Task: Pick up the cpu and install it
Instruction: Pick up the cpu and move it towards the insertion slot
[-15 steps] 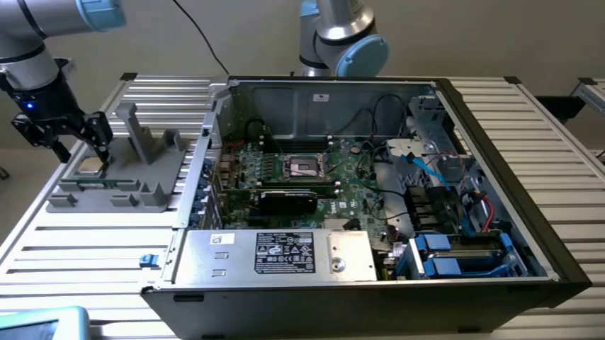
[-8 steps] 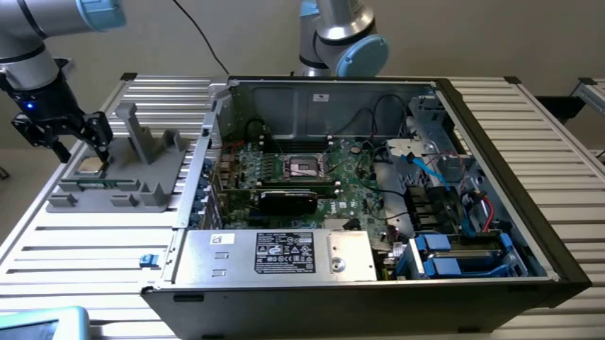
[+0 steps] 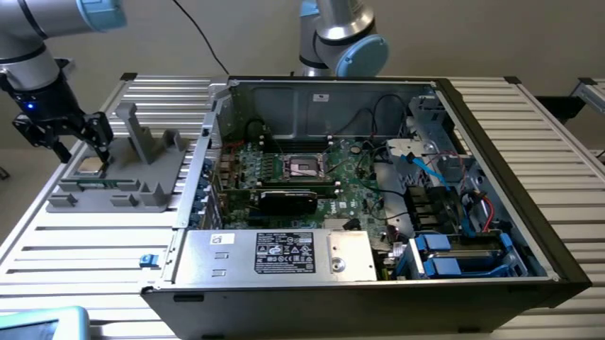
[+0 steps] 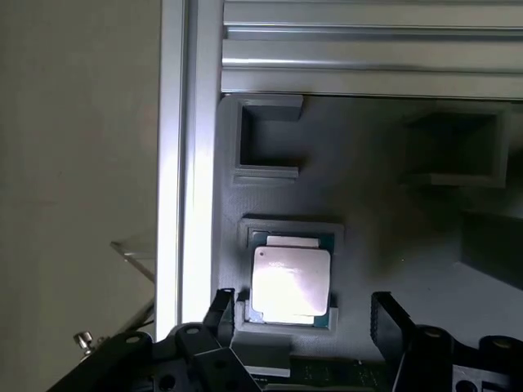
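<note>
cpu (image 4: pixel 292 283), a flat square chip with a silvery top and green rim, lies in the tray's (image 4: pixel 368 204) recess; claw (image 4: pixel 301 314) hangs above it, jaws apart.

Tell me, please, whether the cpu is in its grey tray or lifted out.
In the tray: the cpu lies flat in the tray's recess, the open gripper straddling it without holding it.

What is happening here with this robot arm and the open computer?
The robot arm's pincer hangs open over the grey tray, which stands beside the open computer case. Its fingers stand on either side of the cpu. The cpu lies flat in its nest in the tray, not yet gripped. The socket sits on the green motherboard inside the case.
</note>
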You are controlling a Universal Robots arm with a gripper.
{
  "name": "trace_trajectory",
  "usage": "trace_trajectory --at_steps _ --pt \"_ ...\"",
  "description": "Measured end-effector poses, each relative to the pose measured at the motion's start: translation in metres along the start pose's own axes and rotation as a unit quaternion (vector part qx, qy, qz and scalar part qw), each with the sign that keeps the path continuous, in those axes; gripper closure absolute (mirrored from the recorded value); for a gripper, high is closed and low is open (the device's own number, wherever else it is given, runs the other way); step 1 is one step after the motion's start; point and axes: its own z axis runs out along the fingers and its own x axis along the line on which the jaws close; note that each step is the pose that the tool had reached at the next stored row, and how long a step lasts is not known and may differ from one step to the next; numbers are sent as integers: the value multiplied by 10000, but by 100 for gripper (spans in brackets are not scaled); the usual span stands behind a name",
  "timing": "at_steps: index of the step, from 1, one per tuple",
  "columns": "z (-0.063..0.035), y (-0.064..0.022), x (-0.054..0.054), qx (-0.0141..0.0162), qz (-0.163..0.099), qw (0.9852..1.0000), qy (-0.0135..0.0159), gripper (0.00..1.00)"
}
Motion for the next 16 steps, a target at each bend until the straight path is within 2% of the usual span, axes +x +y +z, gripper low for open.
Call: trace_trajectory --at_steps 2,3,16 --pt "18 25 -1 28 0 10000 0 22" --pt "27 36 -1 30 0 10000 0 22" --pt "169 66 27 28 1 10000 6 22"
